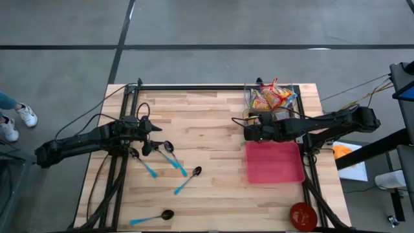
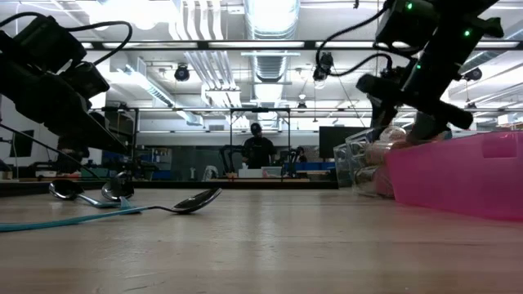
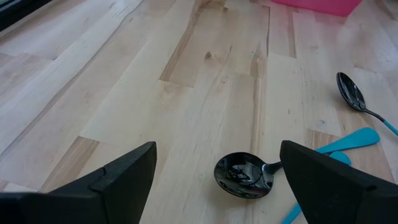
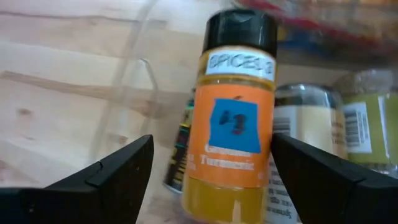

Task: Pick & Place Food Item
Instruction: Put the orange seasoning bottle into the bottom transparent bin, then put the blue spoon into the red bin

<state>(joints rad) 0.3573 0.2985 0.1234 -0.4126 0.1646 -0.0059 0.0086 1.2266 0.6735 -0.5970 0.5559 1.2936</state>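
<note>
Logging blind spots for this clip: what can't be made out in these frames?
- Turmeric bottle: right wrist view cuts off its base; whether it touches the right gripper fingers can't be told.
- Clear bin: high view, right arm covers part of its contents.
- Jars behind the bottle: blurred, labels unreadable.
- Pink tray: low view, its wall hides the inside.

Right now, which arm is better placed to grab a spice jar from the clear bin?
Right. The right gripper hangs open at the clear bin, turmeric jar between its fingers. The left gripper sits over the spoons, across the table.
</note>
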